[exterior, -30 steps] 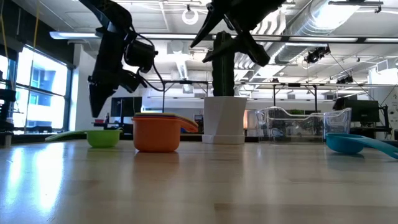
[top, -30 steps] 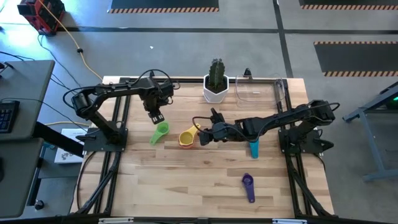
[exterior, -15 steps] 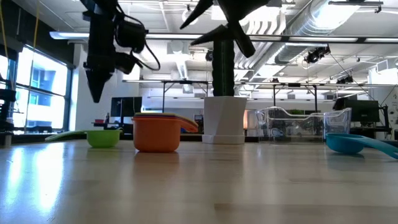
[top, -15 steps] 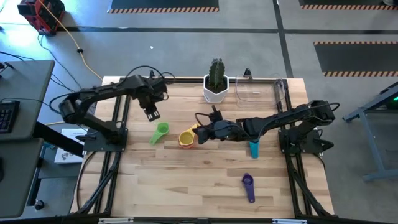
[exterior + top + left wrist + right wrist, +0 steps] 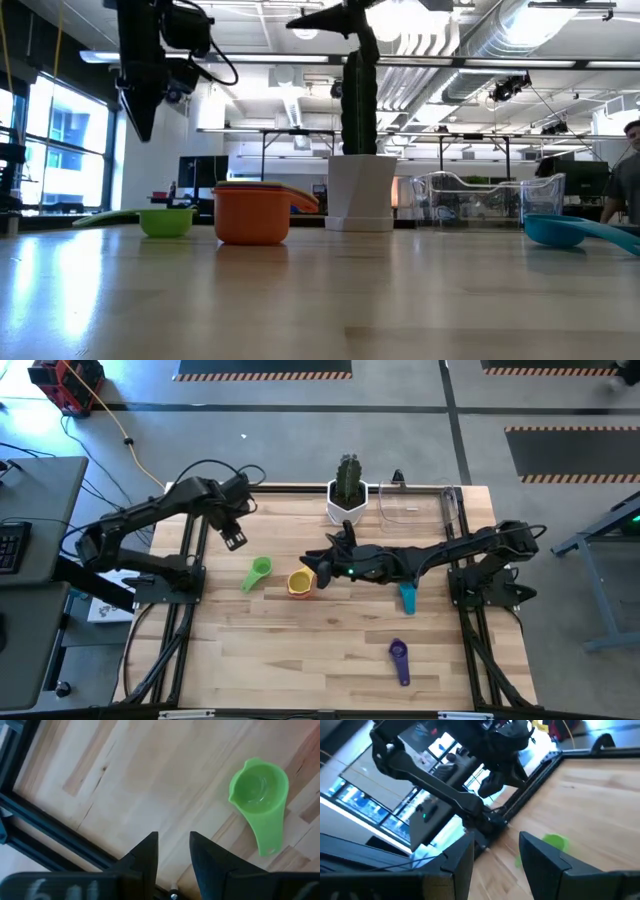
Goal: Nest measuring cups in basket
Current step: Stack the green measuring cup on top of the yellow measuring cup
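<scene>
The green cup (image 5: 258,572) (image 5: 260,790) (image 5: 168,220) lies upright on the wood, handle toward the near edge. To its right stands the orange cup (image 5: 300,582) (image 5: 250,214) with a yellow cup nested inside. The teal cup (image 5: 407,598) (image 5: 560,230) and the purple cup (image 5: 399,659) lie apart on the table. The clear basket (image 5: 418,506) (image 5: 480,200) stands at the far edge. My left gripper (image 5: 233,538) (image 5: 173,836) (image 5: 140,125) hangs open, high and left of the green cup. My right gripper (image 5: 312,563) (image 5: 497,837) (image 5: 320,18) is open above the orange cup, pointing level to the left.
A white pot with a cactus (image 5: 346,498) (image 5: 358,190) stands at the far edge, left of the basket. The left arm's frame rail (image 5: 55,840) runs along the table's left edge. Bare wood (image 5: 300,650) spreads across the near half.
My left gripper has risen and drawn back toward the table's far left corner, away from the green cup. My right gripper has lifted over the orange cup and tipped from slanting down to about level. No cup has moved.
</scene>
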